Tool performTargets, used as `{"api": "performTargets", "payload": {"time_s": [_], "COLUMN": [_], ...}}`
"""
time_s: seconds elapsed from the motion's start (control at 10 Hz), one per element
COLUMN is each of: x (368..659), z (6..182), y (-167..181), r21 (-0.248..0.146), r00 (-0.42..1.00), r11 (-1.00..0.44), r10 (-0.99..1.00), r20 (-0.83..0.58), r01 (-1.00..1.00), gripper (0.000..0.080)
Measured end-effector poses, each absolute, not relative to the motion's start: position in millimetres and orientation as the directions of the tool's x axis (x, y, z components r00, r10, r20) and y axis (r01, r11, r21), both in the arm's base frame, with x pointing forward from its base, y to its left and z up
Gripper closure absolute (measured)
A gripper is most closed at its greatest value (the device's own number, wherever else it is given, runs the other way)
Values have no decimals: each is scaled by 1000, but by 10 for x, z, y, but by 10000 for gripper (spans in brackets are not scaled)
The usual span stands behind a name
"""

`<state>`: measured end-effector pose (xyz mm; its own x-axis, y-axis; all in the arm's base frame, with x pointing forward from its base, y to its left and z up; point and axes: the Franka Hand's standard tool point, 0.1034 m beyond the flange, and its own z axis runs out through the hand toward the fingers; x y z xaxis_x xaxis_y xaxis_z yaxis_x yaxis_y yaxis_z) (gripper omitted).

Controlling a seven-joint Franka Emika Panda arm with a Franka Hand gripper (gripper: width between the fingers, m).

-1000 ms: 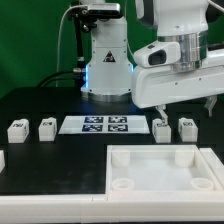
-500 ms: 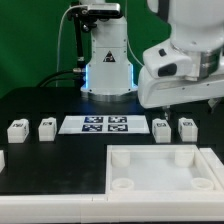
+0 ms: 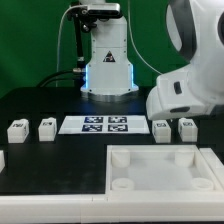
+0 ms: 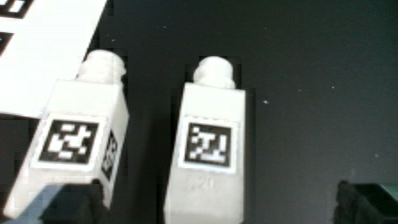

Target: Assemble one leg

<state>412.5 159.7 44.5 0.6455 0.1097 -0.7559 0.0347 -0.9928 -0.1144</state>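
Four small white legs with tags lie on the black table: two at the exterior view's left (image 3: 17, 128) (image 3: 46, 127) and two at its right (image 3: 162, 126) (image 3: 187, 126). In the wrist view the right pair lies side by side, one leg (image 4: 80, 132) next to the marker board and the other leg (image 4: 214, 135) beside it. My gripper (image 4: 217, 204) is open and empty above them. Its dark fingertips (image 4: 61, 205) stand on either side of the second leg's near end, apart from it. In the exterior view the arm's white body (image 3: 190, 90) hides the gripper.
The marker board (image 3: 105, 125) lies mid-table; its corner shows in the wrist view (image 4: 45, 40). The large white tray-like piece (image 3: 150, 152) with round corner sockets lies at the front. The robot base (image 3: 106, 60) stands behind. Another white part (image 3: 2, 159) sits at the left edge.
The arm has come down over the right pair of legs and swung toward the exterior view's right. Its white body now fills that side and hides the gripper.
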Motion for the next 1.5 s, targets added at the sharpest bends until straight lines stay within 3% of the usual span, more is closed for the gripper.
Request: {"api": "performTargets", "payload": {"time_s": [0.3, 0.5, 1.3, 1.4, 1.5], "x": [4101, 3925, 3763, 3763, 3763], "z": [437, 285, 94, 94, 93], "y": [1598, 1618, 1677, 1677, 1677], "r21": [-114, -97, -95, -96, -96], "r00": [642, 626, 599, 599, 599], "r11": [-993, -995, -995, -995, -995], "r10": [110, 94, 100, 100, 101], "r20": [-759, -774, -795, -795, -795], "r01": [36, 30, 39, 39, 40], "gripper": [151, 151, 151, 272, 272]}}
